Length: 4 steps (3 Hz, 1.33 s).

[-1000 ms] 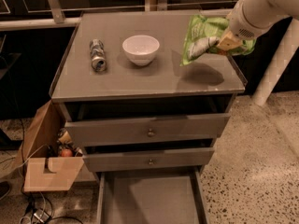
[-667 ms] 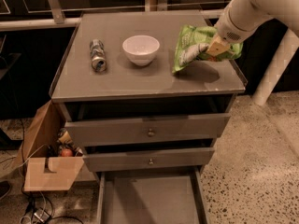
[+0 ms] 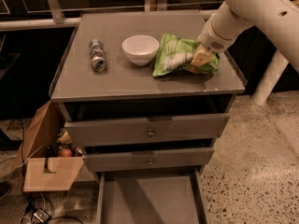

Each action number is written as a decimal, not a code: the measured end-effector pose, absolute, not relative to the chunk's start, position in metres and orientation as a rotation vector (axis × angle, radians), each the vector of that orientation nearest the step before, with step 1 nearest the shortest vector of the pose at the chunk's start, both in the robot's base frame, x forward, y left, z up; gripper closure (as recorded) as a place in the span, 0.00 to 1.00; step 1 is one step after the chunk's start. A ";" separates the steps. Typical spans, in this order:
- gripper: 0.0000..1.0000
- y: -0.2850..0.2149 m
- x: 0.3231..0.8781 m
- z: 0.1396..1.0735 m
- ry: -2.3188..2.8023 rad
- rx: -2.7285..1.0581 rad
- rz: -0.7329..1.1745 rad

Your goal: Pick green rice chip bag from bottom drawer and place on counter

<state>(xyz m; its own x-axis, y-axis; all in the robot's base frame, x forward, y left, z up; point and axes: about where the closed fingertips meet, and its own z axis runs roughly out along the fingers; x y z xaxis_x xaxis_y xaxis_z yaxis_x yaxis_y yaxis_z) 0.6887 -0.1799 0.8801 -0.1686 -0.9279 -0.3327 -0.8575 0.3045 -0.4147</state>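
The green rice chip bag [image 3: 173, 55] lies on the counter [image 3: 131, 80] at right, the gripper [image 3: 202, 59] clamped on it; by my judgement, only releasing remains.

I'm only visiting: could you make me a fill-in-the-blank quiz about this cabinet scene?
The crinkly light-green chip bag lies on the flat grey ____.
The robot's hand is at the bag's end away from the round white ____.
The silver metal can lies on its ____.
The deep grey bottom drawer stands ____.
Missing words: counter; bowl; side; open.
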 end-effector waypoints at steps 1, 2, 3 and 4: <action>0.81 -0.180 0.688 0.879 2.055 -1.583 -0.173; 0.58 -0.180 0.689 0.879 2.055 -1.583 -0.173; 0.35 -0.180 0.689 0.879 2.055 -1.583 -0.173; 0.12 -0.180 0.689 0.879 2.055 -1.583 -0.173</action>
<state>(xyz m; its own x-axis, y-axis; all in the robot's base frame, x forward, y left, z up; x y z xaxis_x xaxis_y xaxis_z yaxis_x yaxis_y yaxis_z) 0.6885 -0.1796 0.8787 -0.1683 -0.9279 -0.3327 -0.8594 0.3034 -0.4115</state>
